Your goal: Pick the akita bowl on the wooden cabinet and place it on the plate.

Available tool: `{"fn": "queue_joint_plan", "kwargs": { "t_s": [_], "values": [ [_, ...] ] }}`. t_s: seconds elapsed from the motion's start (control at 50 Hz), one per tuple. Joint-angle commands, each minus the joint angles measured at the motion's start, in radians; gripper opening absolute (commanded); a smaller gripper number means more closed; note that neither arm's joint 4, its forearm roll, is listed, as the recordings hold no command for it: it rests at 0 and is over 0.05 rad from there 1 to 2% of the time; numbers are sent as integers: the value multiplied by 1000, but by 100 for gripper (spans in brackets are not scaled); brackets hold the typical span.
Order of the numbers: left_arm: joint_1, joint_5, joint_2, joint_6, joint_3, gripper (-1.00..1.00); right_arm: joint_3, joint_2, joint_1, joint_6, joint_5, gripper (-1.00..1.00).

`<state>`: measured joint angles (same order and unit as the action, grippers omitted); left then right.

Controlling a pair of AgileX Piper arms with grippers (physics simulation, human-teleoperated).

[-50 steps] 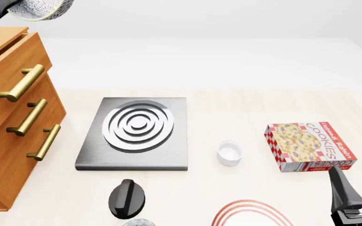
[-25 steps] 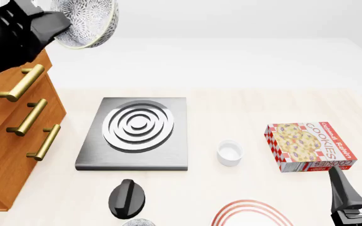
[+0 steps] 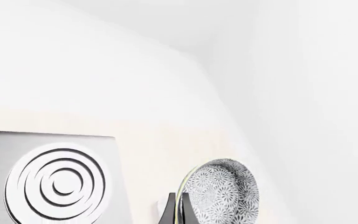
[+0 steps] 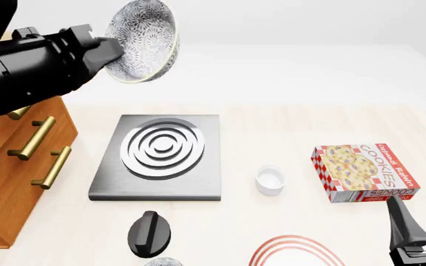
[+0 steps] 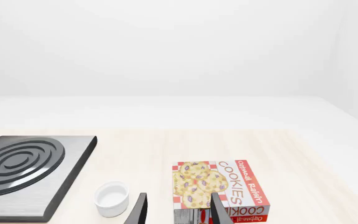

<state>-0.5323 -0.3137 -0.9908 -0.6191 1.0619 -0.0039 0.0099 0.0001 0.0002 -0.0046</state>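
Gripping the wide round akita bowl with the fine grey-and-white speckled inside point(image 4: 142, 40) by its rim, the left gripper point(image 4: 113, 52) holds it high at about 11 o'clock in the front view, clear of the orange-brown wooden cabinet with brass bar handles point(image 4: 9, 166) and above the far edge of the square steel hob with silver rings point(image 4: 161, 155); its fingers are pinched across the rim, one pad inside and one outside, which is why the bowl hangs tilted on its side with its mouth toward the camera; the left wrist view shows the same edge-on clamp. The round white plate with thin red rings point(image 4: 296, 252) lies at 5 o'clock, cut by the frame's near edge, so the carry likely has to cross the hob. The right gripper point(image 4: 420, 221) rests at 4 o'clock, fingers parted and empty, just near of the red-and-white cookie box point(image 4: 365, 173); a small plain white cup point(image 4: 270, 179) stands between hob and box.
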Motion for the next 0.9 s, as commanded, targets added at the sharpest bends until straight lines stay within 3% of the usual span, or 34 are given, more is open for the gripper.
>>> {"fn": "queue_joint_plan", "kwargs": {
  "t_s": [0.02,0.42,0.9],
  "values": [
    [-43,-20,-32,37,15,-100,0,0,0,0,0,100],
    [-150,-87,-81,60,56,-100,0,0,0,0,0,100],
    [-258,-117,-117,16,50,-100,0,0,0,0,0,100]
  ]
}}
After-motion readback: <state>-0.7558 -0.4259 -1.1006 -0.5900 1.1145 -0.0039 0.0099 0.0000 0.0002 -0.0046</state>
